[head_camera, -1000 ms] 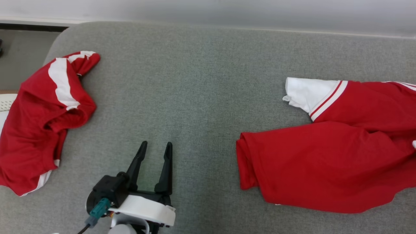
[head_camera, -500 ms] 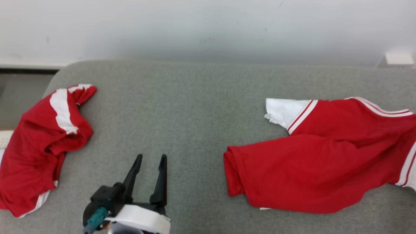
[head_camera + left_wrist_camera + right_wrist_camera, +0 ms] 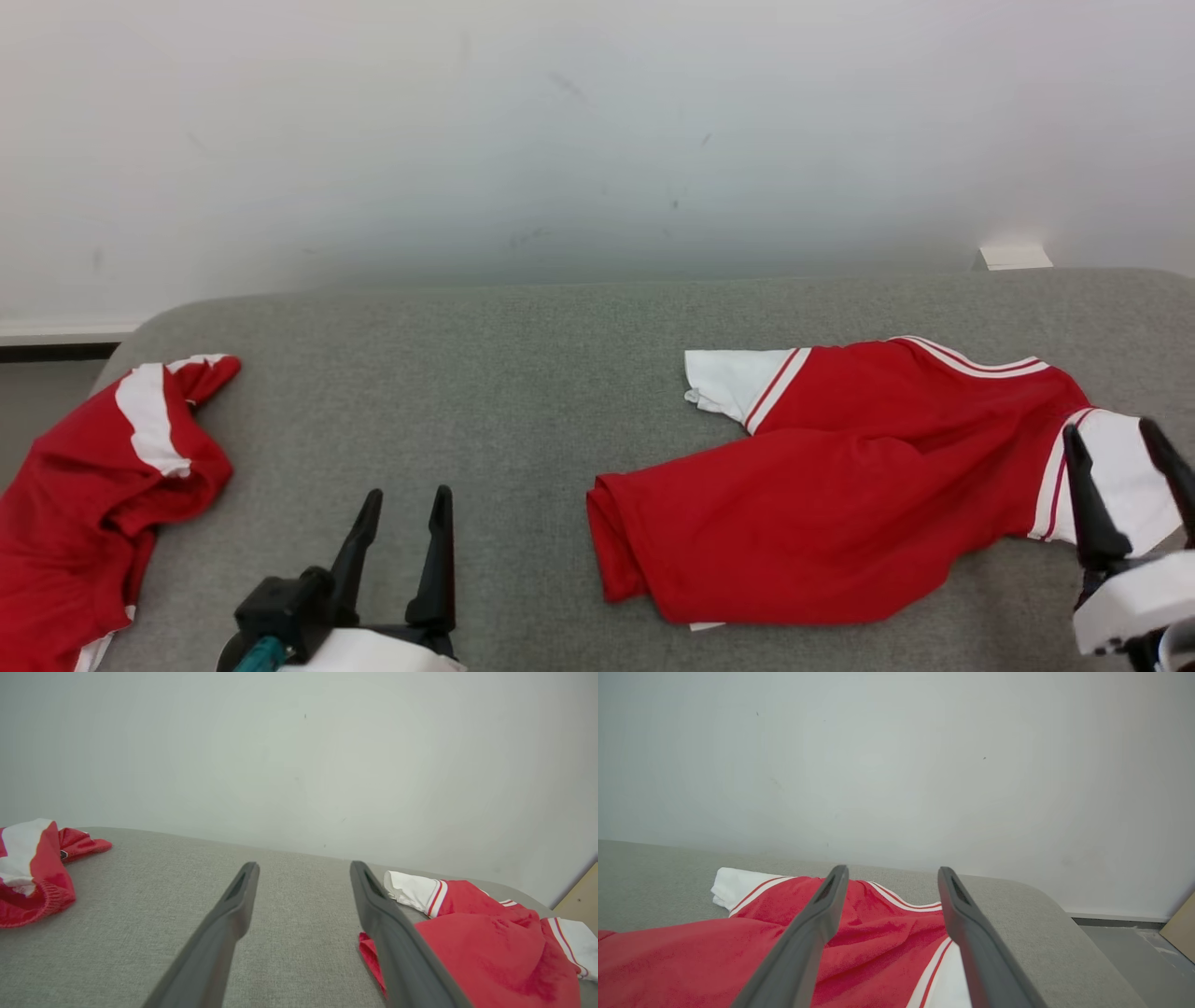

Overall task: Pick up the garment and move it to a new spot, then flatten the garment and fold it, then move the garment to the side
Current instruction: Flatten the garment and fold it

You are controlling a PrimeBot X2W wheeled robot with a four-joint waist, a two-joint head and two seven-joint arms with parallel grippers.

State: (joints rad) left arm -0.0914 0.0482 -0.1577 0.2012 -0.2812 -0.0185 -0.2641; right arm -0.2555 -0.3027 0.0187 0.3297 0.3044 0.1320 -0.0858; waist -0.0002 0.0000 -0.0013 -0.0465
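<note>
While left gripper [image 3: 407, 493] and right gripper [image 3: 1109, 429] stand spread near the garment [image 3: 822, 523], the right wrist view adds floor [image 3: 1115, 947].

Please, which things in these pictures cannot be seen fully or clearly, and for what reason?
Garment on the left: head view, cut off by the left and bottom edges; whole shape unknown.
White sleeve of the garment on the right: head view, partly behind the fingers of the right gripper.
Lower layers of that garment: hidden under its own top layer.
Pale object by the wall: head view, too small to identify.
</note>
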